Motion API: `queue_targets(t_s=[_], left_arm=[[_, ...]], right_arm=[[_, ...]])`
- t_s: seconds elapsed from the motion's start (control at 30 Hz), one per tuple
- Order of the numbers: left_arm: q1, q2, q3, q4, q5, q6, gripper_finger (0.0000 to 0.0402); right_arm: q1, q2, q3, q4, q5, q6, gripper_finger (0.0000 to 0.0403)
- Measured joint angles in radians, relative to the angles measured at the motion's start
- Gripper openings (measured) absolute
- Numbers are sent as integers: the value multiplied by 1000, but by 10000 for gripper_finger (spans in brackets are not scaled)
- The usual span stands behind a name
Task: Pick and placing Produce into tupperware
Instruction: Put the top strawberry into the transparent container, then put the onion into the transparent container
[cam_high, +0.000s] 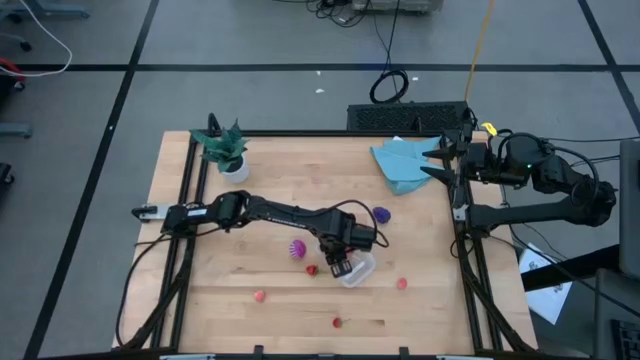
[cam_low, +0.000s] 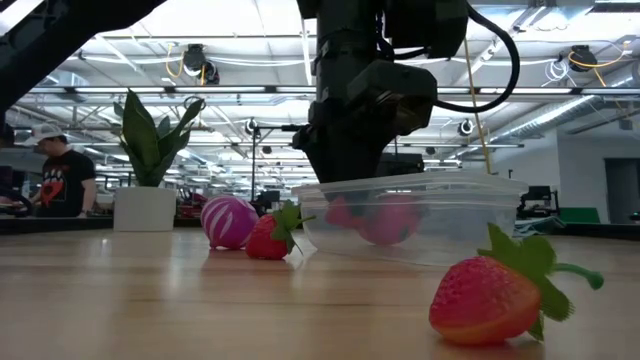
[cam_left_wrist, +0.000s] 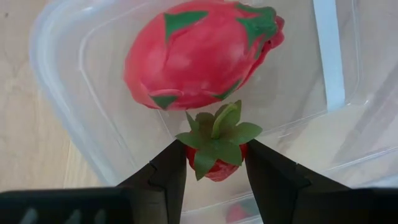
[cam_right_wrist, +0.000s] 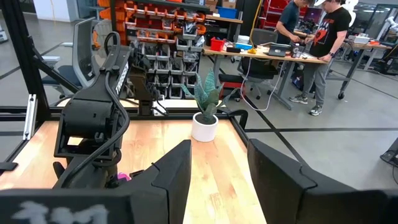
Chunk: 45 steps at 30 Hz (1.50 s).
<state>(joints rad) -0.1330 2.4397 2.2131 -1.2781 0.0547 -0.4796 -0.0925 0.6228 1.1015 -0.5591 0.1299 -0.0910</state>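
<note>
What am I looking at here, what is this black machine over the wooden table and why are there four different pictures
It is a robot with two dark arms, filmed from overhead, from table height, and from a camera on each wrist. The left tool hangs over the clear tub on the wooden table, pinching a small strawberry above a big pink fruit already inside. More strawberries, a striped magenta fruit and a purple one lie loose. A potted plant and blue cloth sit at the back. The right tool waits open at the table's right edge.
</note>
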Motion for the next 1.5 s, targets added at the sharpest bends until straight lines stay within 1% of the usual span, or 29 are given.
queue_targets(t_s=[0.23,0.37,0.5,0.6,0.83,1.0,1.2,1.37,1.5], left_arm=[[10,0,0,1,1,3,150],[11,0,0,15,25,4,150],[10,0,0,22,26,4,152],[10,0,0,24,27,0,172],[10,0,0,24,26,-17,247],[10,0,0,23,26,-21,279],[10,-20,0,22,26,-39,289],[10,-98,0,23,19,-55,285],[8,-179,0,13,-24,-73,287]], right_arm=[[0,0,0,0,0,0,151],[0,0,0,0,0,0,151],[0,1,0,0,0,0,151],[0,1,0,-9,0,0,151],[0,1,0,-18,0,17,151],[0,1,0,-22,0,19,151],[0,1,0,-22,0,19,151],[0,5,0,-22,0,19,151],[0,11,0,-22,0,19,151]])
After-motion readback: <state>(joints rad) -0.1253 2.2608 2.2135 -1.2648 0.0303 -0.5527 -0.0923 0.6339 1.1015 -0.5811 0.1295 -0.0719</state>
